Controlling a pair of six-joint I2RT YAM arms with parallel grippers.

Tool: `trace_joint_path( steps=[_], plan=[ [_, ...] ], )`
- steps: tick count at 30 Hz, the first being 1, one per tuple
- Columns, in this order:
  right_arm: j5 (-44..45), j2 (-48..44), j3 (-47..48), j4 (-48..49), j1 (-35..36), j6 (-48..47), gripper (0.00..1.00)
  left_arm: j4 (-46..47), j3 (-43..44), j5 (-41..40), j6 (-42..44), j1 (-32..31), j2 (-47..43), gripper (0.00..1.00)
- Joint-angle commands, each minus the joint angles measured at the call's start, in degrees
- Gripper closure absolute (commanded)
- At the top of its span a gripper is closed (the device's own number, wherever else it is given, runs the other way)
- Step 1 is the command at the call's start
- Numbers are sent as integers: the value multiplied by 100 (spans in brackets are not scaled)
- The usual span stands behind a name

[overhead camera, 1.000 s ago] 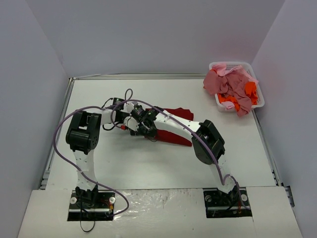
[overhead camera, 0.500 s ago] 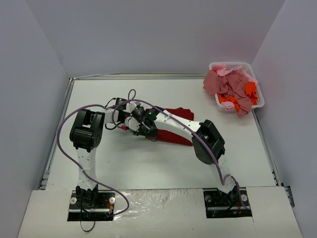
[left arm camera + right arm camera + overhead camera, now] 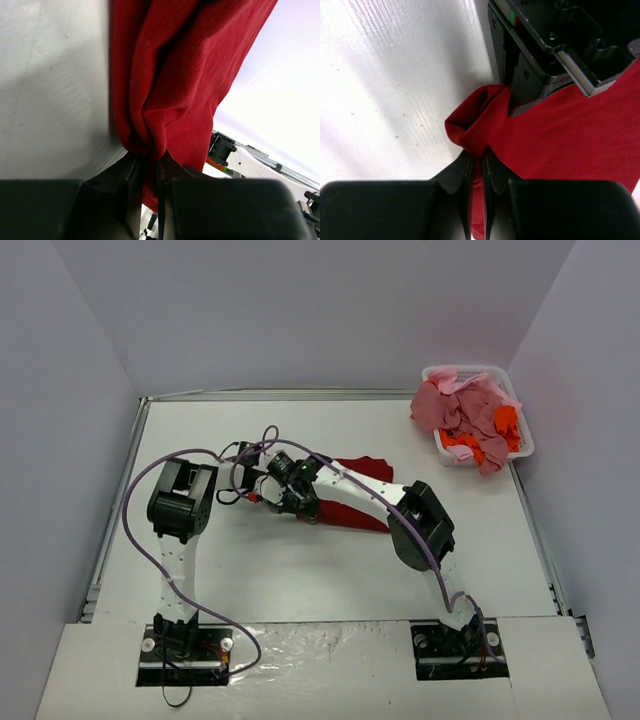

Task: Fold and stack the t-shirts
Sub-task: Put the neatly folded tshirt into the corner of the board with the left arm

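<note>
A red t-shirt [image 3: 352, 513] lies bunched on the white table, mostly hidden under the right arm in the top view. Both grippers meet at its left end. My left gripper [image 3: 260, 492] is shut on a gathered fold of the red t-shirt [image 3: 170, 75], the cloth pinched between its dark jaws [image 3: 150, 165]. My right gripper [image 3: 292, 504] is shut on a nearby fold of the red t-shirt [image 3: 570, 130], pinched between its jaws [image 3: 479, 159]. The left gripper's fingers [image 3: 525, 85] show just beyond, pressed on the same cloth.
A white basket [image 3: 525, 435] at the back right holds several pink and orange t-shirts [image 3: 465, 415]. The table's raised edges [image 3: 130, 455] run along the left, back and right. Purple cables loop over both arms.
The left gripper has moved right to the shirt's left end and closed on a fold of it. The right gripper stays shut on the shirt, barely moved.
</note>
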Motion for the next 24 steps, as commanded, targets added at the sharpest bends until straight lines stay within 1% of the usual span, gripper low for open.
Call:
trace_joint_path(
  steps=[1,5,6,7,8,9,10,14,16,17,18,19,20,22,23,24],
  plan=[
    [-57,-121,223,-146,41,4,100,73,270,50,24,-69,60,97],
    [-83,-112,188,-163,50,4,100,65,332,85,67,-69,104,98],
    [-118,-95,188,-207,59,-13,92,47,367,94,76,-60,95,98],
    [-145,-77,214,-260,59,-31,77,29,376,103,85,-51,78,98],
    [-188,-77,223,-304,59,-40,62,21,385,112,103,-42,60,98],
    [-319,-94,214,-365,59,-83,40,-14,411,112,138,-25,25,98],
    [-373,-138,136,-400,59,-110,33,-32,411,112,155,-25,7,98],
    [-821,-691,-172,-646,6,-198,19,-50,429,112,208,19,-124,98],
    [-892,-1137,-408,-761,-63,-259,15,-93,463,94,243,106,-151,98],
    [-909,-1323,-497,-839,-116,-286,4,-137,490,94,339,142,-151,98],
    [-910,-1482,-567,-892,-186,-312,2,-242,534,59,444,186,-142,98],
    [-910,-1779,-629,-945,-378,-373,0,-556,656,7,567,273,-125,98],
    [-936,-1921,-742,-1041,-520,-391,0,-681,692,-63,786,318,-116,98],
    [-988,-2298,-910,-1104,-880,-479,0,-822,719,-134,850,466,-116,98],
    [-980,-2422,-1119,-1104,-1273,-532,0,-962,814,-213,1041,520,-90,98],
    [-1015,-2519,-1235,-1104,-1486,-558,0,-1129,885,-257,1165,581,-89,98]
  ],
)
